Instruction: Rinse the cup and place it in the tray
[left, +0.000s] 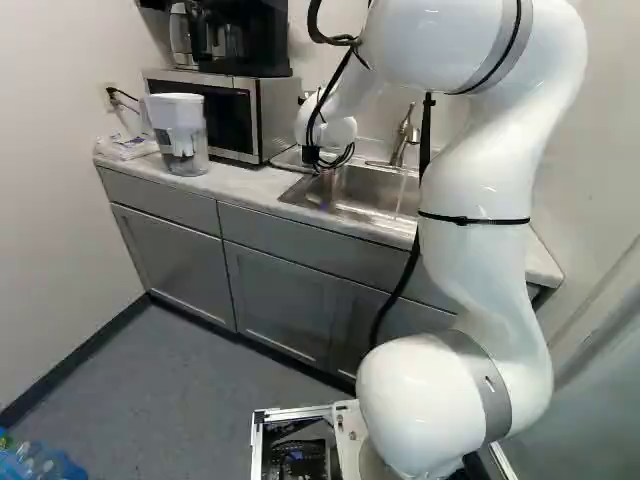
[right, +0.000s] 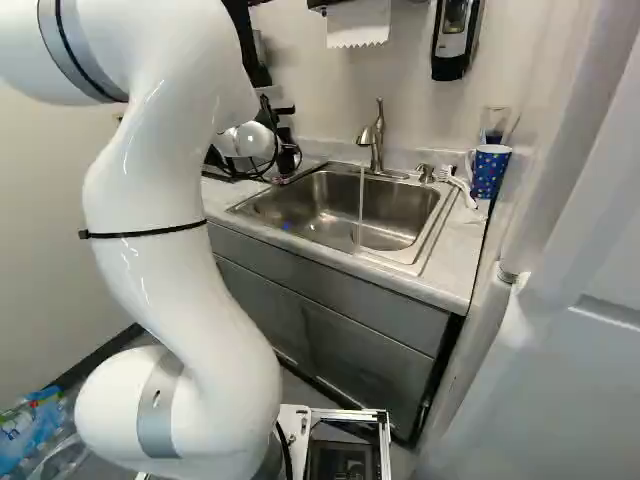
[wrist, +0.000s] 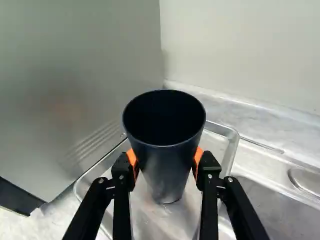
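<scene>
Our two orange-padded fingers (wrist: 122, 200), foremost in the wrist view, grip the upright dark cup (wrist: 167, 162) from both sides over the metal tray (wrist: 150, 222) (touching it or not, we can't tell). In the left base view, our arm (left: 475, 270) rises to the right of the pitcher (left: 180, 115) and microwave (left: 232, 118). In the right base view, water (right: 361, 205) runs from the faucet (right: 377, 140) into the sink (right: 300, 205).

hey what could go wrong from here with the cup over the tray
If the cup isn't flat on the tray when the claw opens, it might tip; contact there isn't clear. The microwave stands close beside the tray, so the claw could bump it. Water runs from the faucet and might be left on.
</scene>
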